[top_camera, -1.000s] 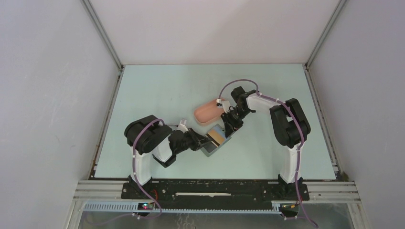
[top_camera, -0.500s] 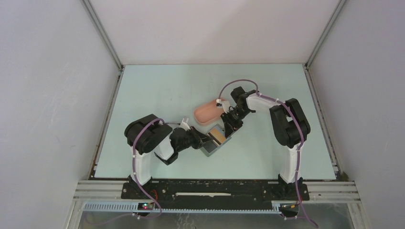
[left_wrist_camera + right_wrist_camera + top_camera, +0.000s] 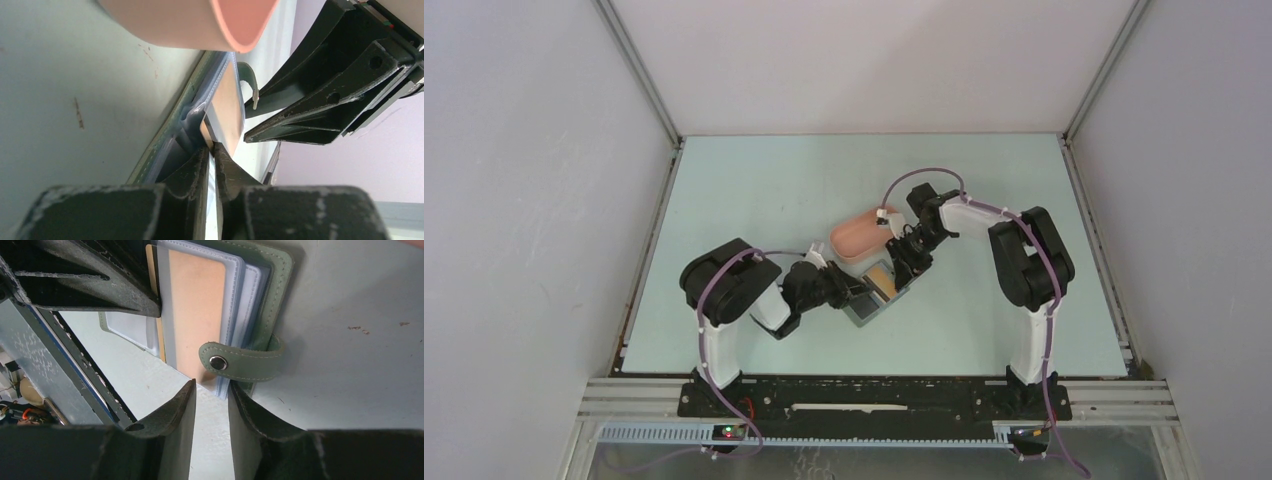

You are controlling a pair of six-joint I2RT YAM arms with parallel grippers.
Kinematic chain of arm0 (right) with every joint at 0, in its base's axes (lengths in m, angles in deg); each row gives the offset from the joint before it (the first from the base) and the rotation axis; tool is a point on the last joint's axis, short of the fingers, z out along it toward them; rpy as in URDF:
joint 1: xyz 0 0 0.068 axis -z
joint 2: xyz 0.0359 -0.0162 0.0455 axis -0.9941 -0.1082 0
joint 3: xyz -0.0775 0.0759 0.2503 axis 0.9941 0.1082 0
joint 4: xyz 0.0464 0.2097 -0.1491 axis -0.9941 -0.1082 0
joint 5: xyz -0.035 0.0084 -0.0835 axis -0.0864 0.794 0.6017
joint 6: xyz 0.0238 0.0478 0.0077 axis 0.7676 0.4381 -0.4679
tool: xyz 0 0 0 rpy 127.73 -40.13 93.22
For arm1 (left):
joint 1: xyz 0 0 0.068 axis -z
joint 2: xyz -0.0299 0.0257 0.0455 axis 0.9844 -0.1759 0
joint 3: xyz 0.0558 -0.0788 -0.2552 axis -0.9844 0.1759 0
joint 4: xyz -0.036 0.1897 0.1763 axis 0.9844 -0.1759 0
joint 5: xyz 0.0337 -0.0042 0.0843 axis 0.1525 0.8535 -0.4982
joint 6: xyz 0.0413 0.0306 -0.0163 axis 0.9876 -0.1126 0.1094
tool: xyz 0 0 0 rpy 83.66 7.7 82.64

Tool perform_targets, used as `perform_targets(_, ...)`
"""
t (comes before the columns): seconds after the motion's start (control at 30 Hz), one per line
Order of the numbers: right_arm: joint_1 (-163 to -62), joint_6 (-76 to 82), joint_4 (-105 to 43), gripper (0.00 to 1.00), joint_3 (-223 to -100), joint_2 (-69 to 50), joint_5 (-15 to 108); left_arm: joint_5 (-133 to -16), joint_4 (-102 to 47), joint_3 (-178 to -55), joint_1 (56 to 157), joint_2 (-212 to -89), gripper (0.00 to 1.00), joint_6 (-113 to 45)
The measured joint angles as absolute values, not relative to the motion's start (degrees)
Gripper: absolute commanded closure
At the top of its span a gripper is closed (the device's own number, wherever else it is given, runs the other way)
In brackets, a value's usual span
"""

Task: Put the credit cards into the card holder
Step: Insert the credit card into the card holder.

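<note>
The grey-green card holder lies open on the table, with clear sleeves and a snap tab. A yellowish-tan credit card lies in its sleeves. My left gripper is shut on the near edge of a thin tan card, which is partly inside the holder's sleeves. My right gripper hovers at the holder's far edge next to the tab. Its jaws are a narrow gap apart with a corner of the holder's sleeves between their tips.
A pink oblong tray lies just beyond the holder and almost touches it; it also shows at the top of the left wrist view. The two grippers are very close, with the right fingers just past the card.
My left gripper has moved only slightly. The holder and card have shifted slightly towards the pink tray. The right gripper has barely moved.
</note>
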State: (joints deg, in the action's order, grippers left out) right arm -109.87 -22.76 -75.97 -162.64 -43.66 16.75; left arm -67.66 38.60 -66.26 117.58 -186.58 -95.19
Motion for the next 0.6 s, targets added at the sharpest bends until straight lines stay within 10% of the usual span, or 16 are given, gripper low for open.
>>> perform_targets(0.6,-107.8,-22.7,-71.7,0.60,-159.5,-37.1,16.2,-69.1,26.1,-66.0,117.3,-177.8,0.78,-88.1)
